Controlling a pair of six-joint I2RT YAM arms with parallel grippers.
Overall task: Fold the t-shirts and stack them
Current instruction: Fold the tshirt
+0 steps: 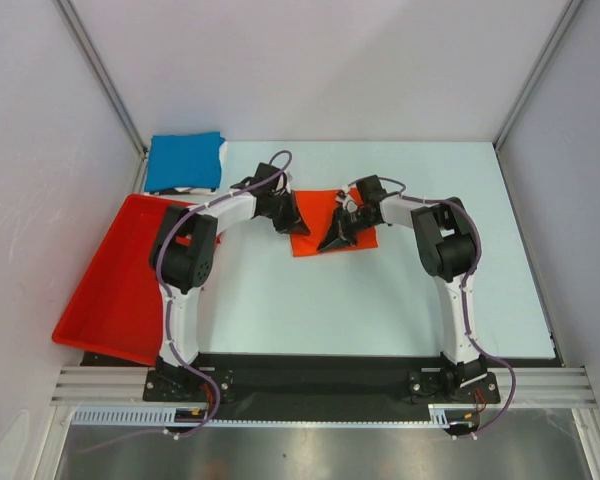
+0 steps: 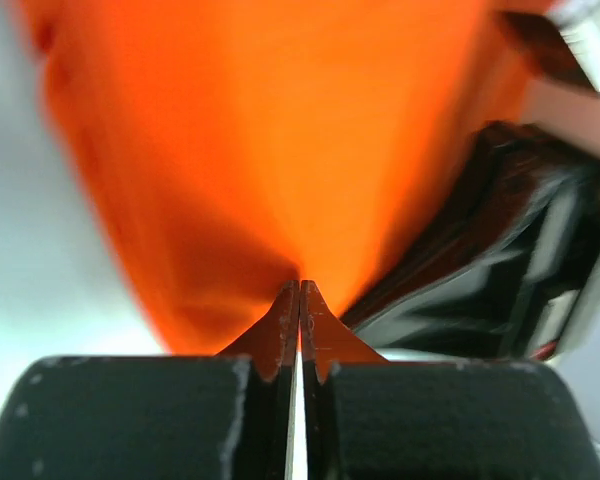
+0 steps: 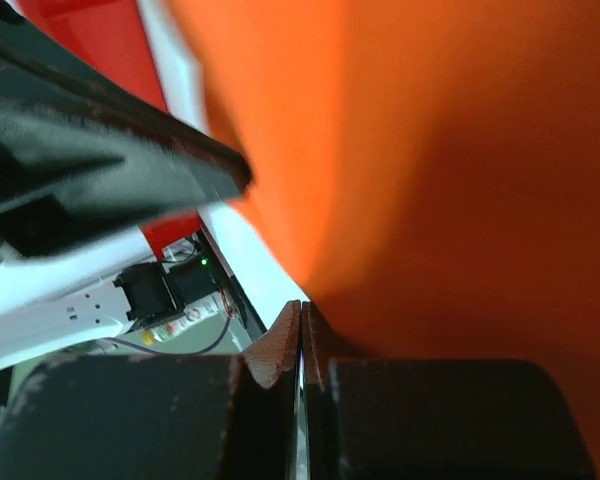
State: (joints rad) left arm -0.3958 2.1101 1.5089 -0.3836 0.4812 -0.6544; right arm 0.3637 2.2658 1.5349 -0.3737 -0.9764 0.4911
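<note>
The orange t-shirt (image 1: 325,212) lies partly folded at the middle of the table, between my two grippers. My left gripper (image 1: 288,224) is on its left edge, and in the left wrist view its jaws (image 2: 300,285) are shut, with orange cloth (image 2: 280,140) running up from the tips. My right gripper (image 1: 333,240) is on the shirt's front part, jaws shut (image 3: 302,303) with orange cloth (image 3: 450,180) pressed at the tips. The blue t-shirt (image 1: 184,161) lies folded at the back left corner.
A red tray (image 1: 110,285) sits tilted over the table's left edge, beside the left arm. The two grippers are close together; the right gripper's black body (image 2: 500,250) fills the right of the left wrist view. White walls surround the table.
</note>
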